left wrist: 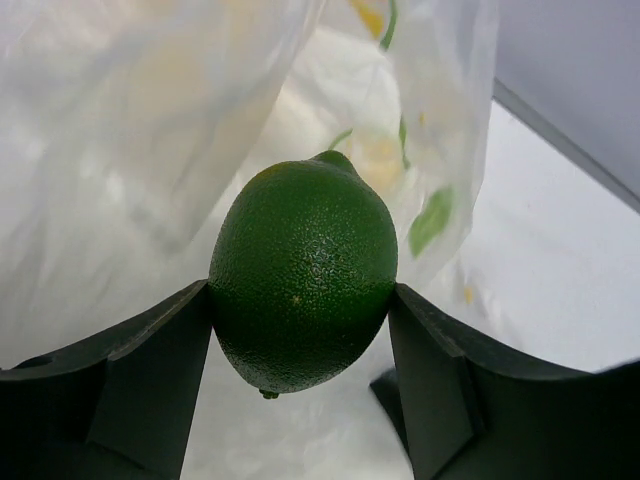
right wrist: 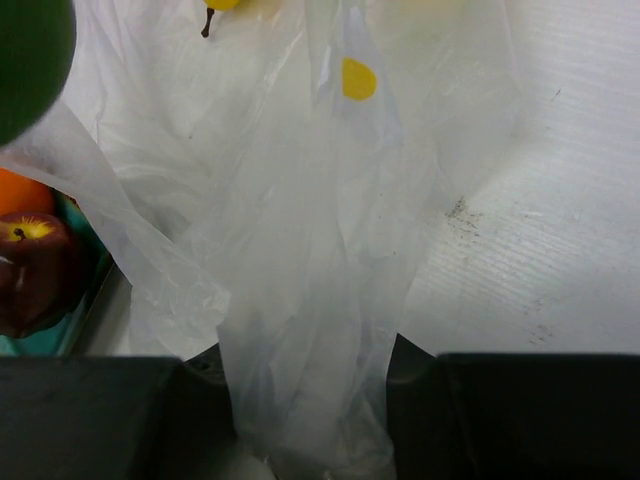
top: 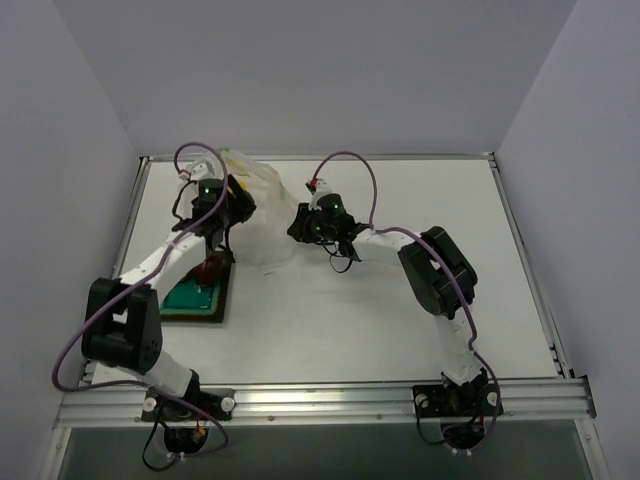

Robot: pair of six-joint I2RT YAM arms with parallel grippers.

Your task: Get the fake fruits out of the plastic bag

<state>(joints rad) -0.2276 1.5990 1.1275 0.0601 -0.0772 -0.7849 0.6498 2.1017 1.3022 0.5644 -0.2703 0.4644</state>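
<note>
Clamped between the two dark fingers of the left gripper [left wrist: 300,330] is the green fruit [left wrist: 303,275], a glossy, pebbled lime shape squeezed at both flanks, its nub pointing down. It hangs over the plastic bag [top: 262,215], whose thin whitish film with green and yellow print rises right behind it; I cannot tell whether the fruit is fully clear of the bag's mouth. Left of the bag and a little nearer to the arm bases lies the green tray [top: 195,298] with its dark rim. The dark red fruit [right wrist: 35,270] sits in the tray with the orange fruit [right wrist: 22,192] just beside it, both outside the bag. The bag itself stands crumpled toward the far left part of the white table [top: 400,300]. A bit of the yellow fruit [right wrist: 225,3], with a dark stem, shows at the bag's far side; whether it lies under the film is unclear. At the bag's right side, the right gripper [right wrist: 310,400] is pinched together on a gathered fold of the film, which runs down between its fingers.
</note>
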